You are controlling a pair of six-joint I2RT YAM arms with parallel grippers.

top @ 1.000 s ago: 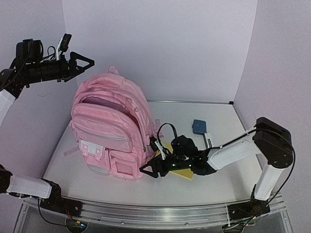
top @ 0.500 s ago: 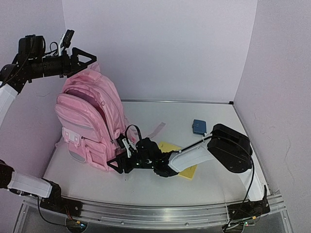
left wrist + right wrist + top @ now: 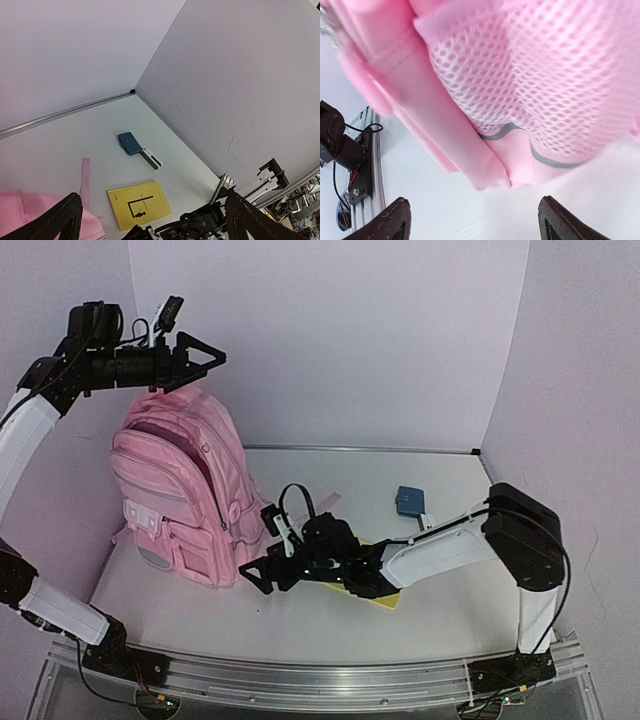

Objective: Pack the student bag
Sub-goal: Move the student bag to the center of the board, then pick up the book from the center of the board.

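The pink fabric backpack (image 3: 180, 505) stands upright at the left of the white tabletop (image 3: 300, 625). It is softly padded, and its side is honeycomb mesh with grey trim. The right fingers (image 3: 387, 222), spread wide and holding nothing, sit low just beside its bottom corner. The left fingers (image 3: 200, 344), also spread and empty, hover above its top.

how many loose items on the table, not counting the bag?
3: yellow book right of the bag; blue case further back right; small white stick beside the case, on its near side. Others may be hidden behind the bag.
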